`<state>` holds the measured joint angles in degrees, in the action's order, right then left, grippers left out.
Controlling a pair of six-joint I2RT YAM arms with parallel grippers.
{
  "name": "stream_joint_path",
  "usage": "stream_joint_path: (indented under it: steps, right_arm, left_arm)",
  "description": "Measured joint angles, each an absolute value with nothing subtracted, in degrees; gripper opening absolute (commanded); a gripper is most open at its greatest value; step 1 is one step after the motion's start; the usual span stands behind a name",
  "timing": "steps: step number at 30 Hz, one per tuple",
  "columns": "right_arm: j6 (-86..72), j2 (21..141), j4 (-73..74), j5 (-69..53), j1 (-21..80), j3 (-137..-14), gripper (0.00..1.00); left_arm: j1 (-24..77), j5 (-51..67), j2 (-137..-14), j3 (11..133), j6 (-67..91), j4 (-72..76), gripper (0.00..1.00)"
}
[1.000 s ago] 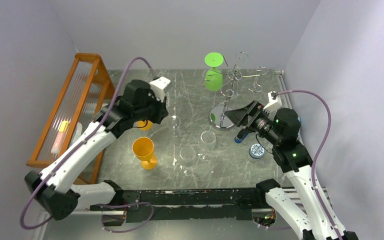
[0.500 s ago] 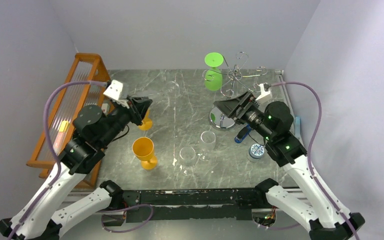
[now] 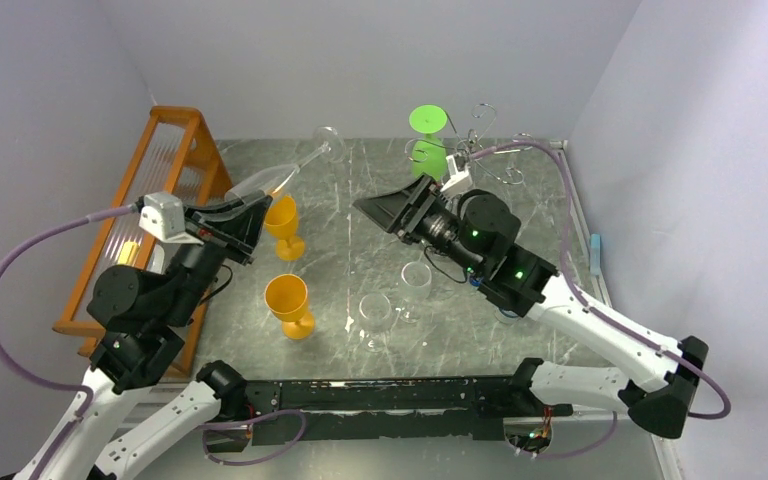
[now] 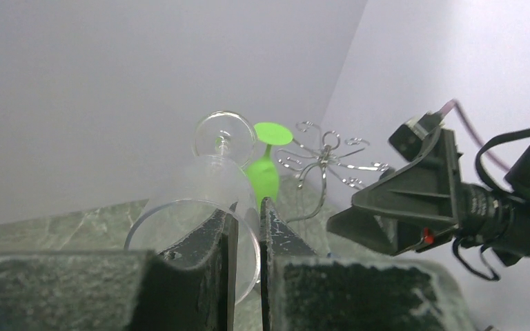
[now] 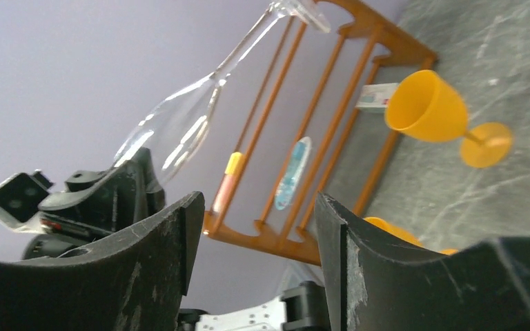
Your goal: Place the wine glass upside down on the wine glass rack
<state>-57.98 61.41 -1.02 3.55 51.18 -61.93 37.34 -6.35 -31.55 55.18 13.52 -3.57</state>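
My left gripper [image 3: 256, 206] is shut on the rim of a clear wine glass [image 3: 280, 177], one finger inside the bowl and one outside. The glass is held off the table, lying tilted, its foot pointing toward the back wall. In the left wrist view the bowl [image 4: 203, 200] sits at my gripper [image 4: 248, 210], with the round foot beyond. The wine glass rack [image 3: 478, 150], a chrome wire tree, stands at the back right [image 4: 324, 158]; a green glass [image 3: 426, 152] hangs upside down on it. My right gripper [image 3: 378, 207] is open and empty, pointing left at the glass [image 5: 179, 127].
An orange wooden slatted rack [image 3: 165, 190] lines the left edge. Two orange goblets [image 3: 285, 222] [image 3: 290, 303] stand on the marble table left of centre. Two clear glasses [image 3: 417, 278] [image 3: 375, 312] stand near the front middle, below the right arm.
The left arm has pulled back and lifted the clear glass, tipping its foot toward the back. The right arm has swung left from beside the chrome rack to mid-table, jaws slightly narrower.
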Motion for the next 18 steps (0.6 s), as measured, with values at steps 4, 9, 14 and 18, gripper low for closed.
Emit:
stream_joint_path:
  steps: [4,9,14,18]
  right_arm:
    - [-61.9,63.5,-6.7,7.9,55.6,-61.9,0.74]
    - [-66.7,67.9,-11.3,13.4,59.0,-63.6,0.76]
    - [-69.2,73.6,-15.6,15.8,60.2,-67.4,0.73]
    - [-70.4,75.7,-20.7,16.6,60.4,-67.8,0.71]
  left_arm:
    - [37.3,-6.1,-30.0,54.3,16.0,-1.1,0.05]
    - [37.3,-5.1,-29.6,54.6,17.8,1.0,0.05]
    - [37.3,-3.6,-29.5,54.6,19.4,2.3,0.05]
    - [37.4,-2.7,-28.9,54.4,20.4,3.1,0.05]
